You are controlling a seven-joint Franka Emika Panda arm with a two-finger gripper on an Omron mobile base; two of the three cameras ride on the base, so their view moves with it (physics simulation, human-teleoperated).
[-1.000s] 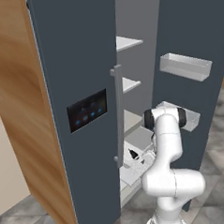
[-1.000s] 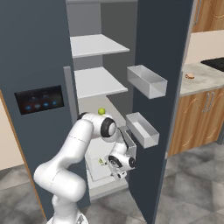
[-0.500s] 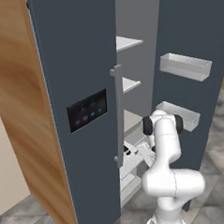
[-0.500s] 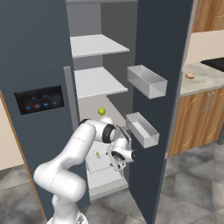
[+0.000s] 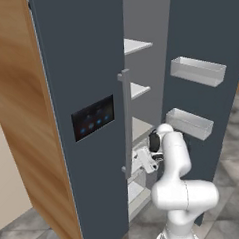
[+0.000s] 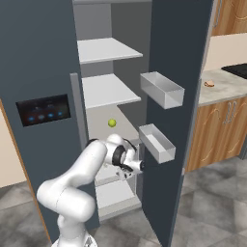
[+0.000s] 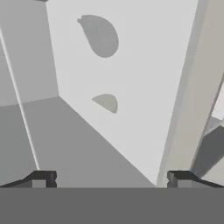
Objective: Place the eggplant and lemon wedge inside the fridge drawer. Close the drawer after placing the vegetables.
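You see the arm (image 6: 82,169) folded more tightly than a second ago: its wrist has risen from low beside the drawer to about the height of the lower door bin, and the gripper (image 6: 131,170) now hangs close under the elbow. The base views are framed as before, so the arm has moved, not the cameras.

The tall dark-grey fridge (image 5: 77,59) fills the scene, its door (image 6: 178,58) swung open on your right. A wooden side panel (image 5: 15,98) flanks it on the left, and the floor (image 6: 212,202) is grey stone tile. To the far right stand wooden cabinets (image 6: 217,135) under a pale tabletop (image 6: 226,87), where a round tan item (image 6: 209,83) rests.

Inside the fridge, flat white shelves (image 6: 108,48) stack one above another. The fridge drawer (image 6: 116,195) sits at the bottom, pushed mostly back in, behind the gripper. Two translucent door bins (image 6: 163,89) project from the open door; the lower bin (image 6: 156,142) lies just beside the wrist. A dark touch panel (image 5: 93,118) and a long vertical handle (image 5: 127,123) mark the closed door.

A small yellow-green ball (image 6: 112,123) rests on the lowest shelf behind the arm.

In the hand view the two dark fingertips (image 7: 43,177) stand fully spread with nothing between them, facing the pale drawer (image 7: 131,87), through which the eggplant and lemon wedge show as two grey shapes.
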